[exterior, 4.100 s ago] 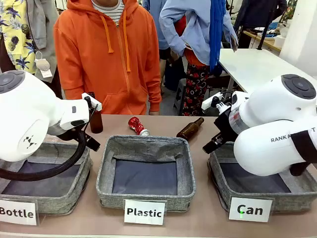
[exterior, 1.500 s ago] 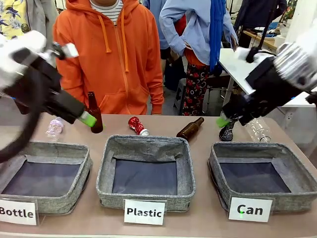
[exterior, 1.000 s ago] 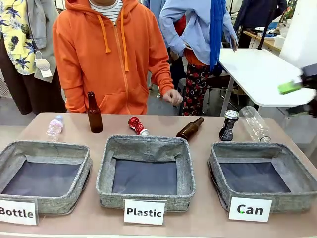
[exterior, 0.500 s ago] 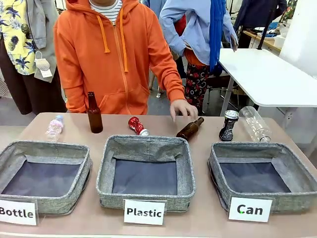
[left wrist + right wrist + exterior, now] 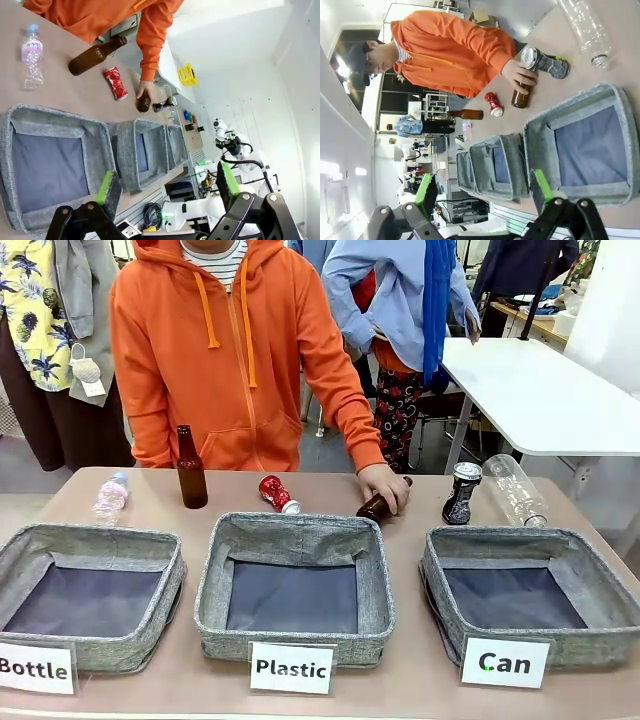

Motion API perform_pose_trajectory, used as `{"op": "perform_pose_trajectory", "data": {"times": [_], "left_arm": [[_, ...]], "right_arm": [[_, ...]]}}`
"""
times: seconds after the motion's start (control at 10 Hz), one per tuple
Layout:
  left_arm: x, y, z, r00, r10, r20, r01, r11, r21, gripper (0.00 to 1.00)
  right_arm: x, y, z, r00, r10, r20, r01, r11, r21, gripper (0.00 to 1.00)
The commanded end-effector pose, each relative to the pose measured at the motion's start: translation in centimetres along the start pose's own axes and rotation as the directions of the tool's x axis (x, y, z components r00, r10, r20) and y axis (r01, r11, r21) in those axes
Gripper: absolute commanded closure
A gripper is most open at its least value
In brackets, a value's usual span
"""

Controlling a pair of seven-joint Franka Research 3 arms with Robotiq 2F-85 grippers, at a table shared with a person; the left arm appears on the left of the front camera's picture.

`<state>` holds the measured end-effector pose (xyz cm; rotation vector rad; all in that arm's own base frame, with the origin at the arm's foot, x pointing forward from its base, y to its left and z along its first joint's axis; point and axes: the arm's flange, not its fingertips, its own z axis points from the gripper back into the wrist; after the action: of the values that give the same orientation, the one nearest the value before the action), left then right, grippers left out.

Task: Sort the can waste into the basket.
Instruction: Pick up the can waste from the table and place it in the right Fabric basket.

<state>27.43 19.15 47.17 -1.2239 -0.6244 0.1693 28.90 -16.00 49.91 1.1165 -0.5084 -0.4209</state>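
left end effector (image 5: 166,182) wide, right end effector (image 5: 483,187) wide, person's hand (image 5: 385,485) on lying brown bottle (image 5: 372,507)

Upright brown bottle (image 5: 190,472), small plastic bottle (image 5: 110,498)

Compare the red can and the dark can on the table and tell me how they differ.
Colour: the red can is shiny red; the dark can is black-blue.
Pose: the red can lies on its side; the dark can stands upright, silver top up.
Place: the red can sits behind the Plastic basket; the dark can sits behind the Can basket.
Both are crushed, and neither is in a basket yet.
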Motion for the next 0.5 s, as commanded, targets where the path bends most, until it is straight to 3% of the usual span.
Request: {"op": "perform_pose_trajectory", "data": {"times": [0.0,0.1,0.2,0.4], "left_arm": [[0.3,0.0,0.2,1.0,-0.026,0.003,0.026,1.0,-0.01,0.0],[0.0,0.0,0.0,1.0,0.0,0.0,0.0,1.0,0.0,0.0],[0.2,-1.7,-2.5,0.999,-0.021,-0.045,0.029,0.985,0.171,0.0],[2.4,-5.2,-10.5,0.956,-0.088,-0.28,0.176,0.935,0.307,0.0]], "right_arm": [[0.1,0.0,0.3,1.0,0.015,0.014,-0.016,1.0,0.024,0.0],[0.1,0.0,0.3,1.0,0.015,0.014,-0.016,1.0,0.024,0.0],[0.1,0.0,0.3,1.0,0.015,0.014,-0.016,1.0,0.024,0.0],[0.1,0.0,0.3,1.0,0.015,0.014,-0.016,1.0,0.024,0.0]]}}
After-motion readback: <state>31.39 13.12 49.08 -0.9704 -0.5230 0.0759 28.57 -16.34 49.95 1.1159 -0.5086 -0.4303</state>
